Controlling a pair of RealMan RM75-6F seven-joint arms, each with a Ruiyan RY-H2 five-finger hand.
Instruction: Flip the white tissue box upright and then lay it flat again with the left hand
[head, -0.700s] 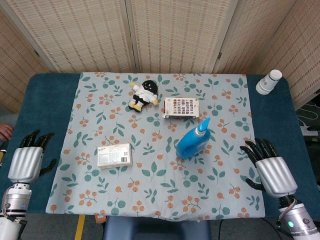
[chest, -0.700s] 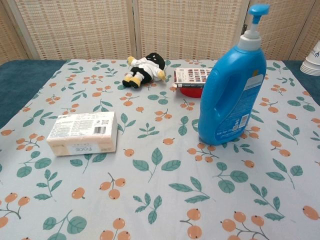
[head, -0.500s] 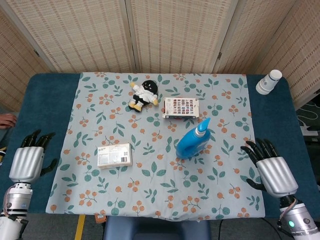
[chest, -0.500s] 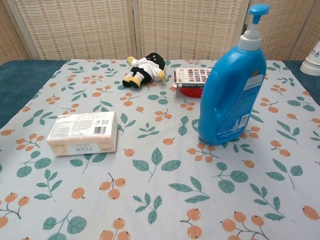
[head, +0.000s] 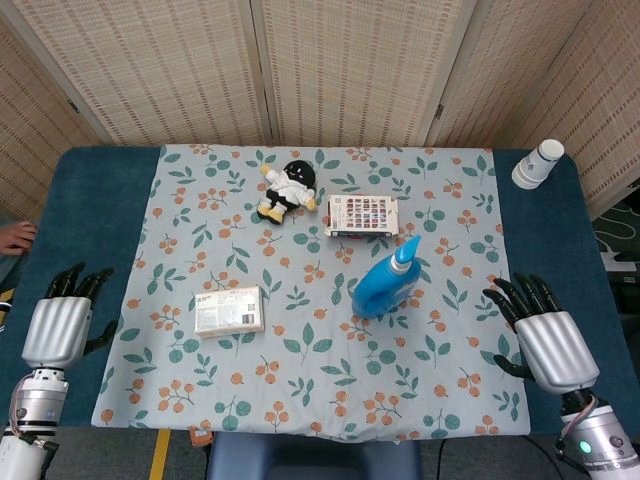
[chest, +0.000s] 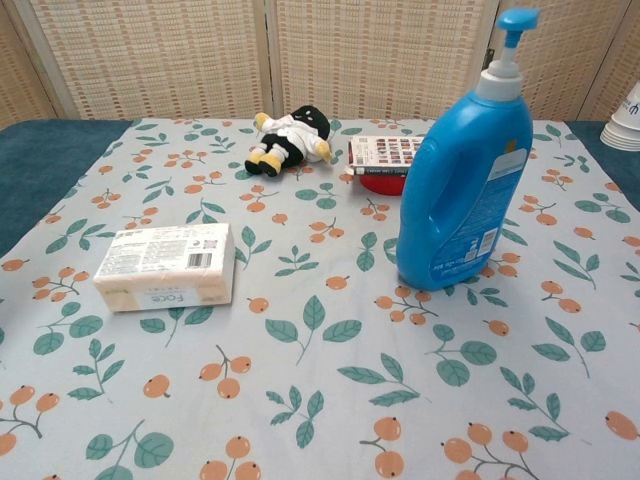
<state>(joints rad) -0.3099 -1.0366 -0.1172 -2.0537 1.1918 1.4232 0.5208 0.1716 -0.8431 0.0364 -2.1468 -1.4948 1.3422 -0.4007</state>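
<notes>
Left of centre on the bench lies the white tissue box (head: 229, 310), so I'd bring my empty, spread-fingered left hand (head: 58, 328) to its long edge.

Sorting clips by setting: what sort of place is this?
Probably an indoor staged test table, not a home: woven screen panels as backdrop, floral tablecloth, unrelated props like a plush doll and detergent bottle.

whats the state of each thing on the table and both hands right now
white tissue box: lying flat, untouched
blue pump bottle: standing upright
black and white plush doll: lying on the cloth
patterned rectangular box: lying flat
white paper cups: stacked upside down on the blue table
left hand: empty, fingers apart, at the table's edge
right hand: empty, fingers apart
</notes>
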